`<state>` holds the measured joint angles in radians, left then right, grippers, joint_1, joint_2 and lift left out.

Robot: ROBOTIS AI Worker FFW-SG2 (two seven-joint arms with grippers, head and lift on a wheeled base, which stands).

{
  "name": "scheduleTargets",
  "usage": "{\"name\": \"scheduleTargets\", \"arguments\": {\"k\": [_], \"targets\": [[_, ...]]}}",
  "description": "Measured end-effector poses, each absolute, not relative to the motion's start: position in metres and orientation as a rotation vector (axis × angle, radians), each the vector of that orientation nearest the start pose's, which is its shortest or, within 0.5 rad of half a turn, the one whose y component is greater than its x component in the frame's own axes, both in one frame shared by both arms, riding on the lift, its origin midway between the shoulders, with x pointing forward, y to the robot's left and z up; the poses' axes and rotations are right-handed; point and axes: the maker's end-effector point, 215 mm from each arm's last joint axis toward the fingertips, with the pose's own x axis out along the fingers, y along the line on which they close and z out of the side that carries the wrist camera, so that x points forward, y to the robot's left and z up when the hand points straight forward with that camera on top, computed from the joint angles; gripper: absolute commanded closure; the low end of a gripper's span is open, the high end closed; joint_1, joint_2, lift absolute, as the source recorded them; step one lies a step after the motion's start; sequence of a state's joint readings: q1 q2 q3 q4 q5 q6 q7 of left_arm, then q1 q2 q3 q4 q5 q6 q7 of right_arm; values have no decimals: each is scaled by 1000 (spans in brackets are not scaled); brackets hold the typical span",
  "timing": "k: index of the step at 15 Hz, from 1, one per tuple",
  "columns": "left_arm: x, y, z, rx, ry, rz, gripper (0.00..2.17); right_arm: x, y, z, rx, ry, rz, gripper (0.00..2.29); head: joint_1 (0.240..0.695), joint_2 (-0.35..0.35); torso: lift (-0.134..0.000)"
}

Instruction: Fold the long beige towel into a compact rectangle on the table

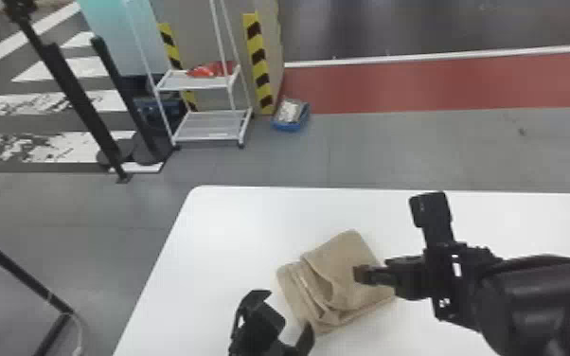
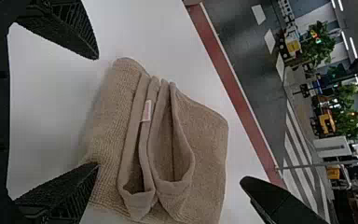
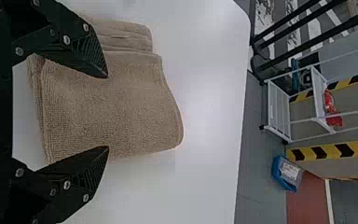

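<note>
The beige towel (image 1: 345, 279) lies on the white table in a folded, layered bundle, its left side showing several loose folds. My left gripper (image 1: 281, 312) stands at the towel's near left side, fingers apart. In the left wrist view the towel (image 2: 205, 140) shows open loops of cloth and a small tag, and the left gripper (image 2: 98, 112) has nothing pinched. From the right, my right gripper (image 1: 362, 274) is over the towel's right part. The right wrist view has the right gripper (image 3: 107, 112) with spread fingers above the flat upper layer of the towel (image 3: 135, 102).
The white table (image 1: 222, 236) has its far edge and left edge in view. Beyond it on the floor stand a white wire shelf (image 1: 210, 125), a blue bin (image 1: 291, 114) and black posts (image 1: 80, 104) at the left.
</note>
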<state>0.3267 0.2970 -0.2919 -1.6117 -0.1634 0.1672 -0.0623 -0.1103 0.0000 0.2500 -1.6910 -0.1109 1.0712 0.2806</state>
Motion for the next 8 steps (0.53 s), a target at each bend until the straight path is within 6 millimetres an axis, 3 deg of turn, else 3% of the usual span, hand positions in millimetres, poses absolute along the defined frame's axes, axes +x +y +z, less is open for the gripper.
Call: {"name": "scheduleTargets", "arguments": {"k": [8], "targets": [[402,119,-566,421,453,-458,63,484,-40,-478,172,821,538,404,695,110,0]]}}
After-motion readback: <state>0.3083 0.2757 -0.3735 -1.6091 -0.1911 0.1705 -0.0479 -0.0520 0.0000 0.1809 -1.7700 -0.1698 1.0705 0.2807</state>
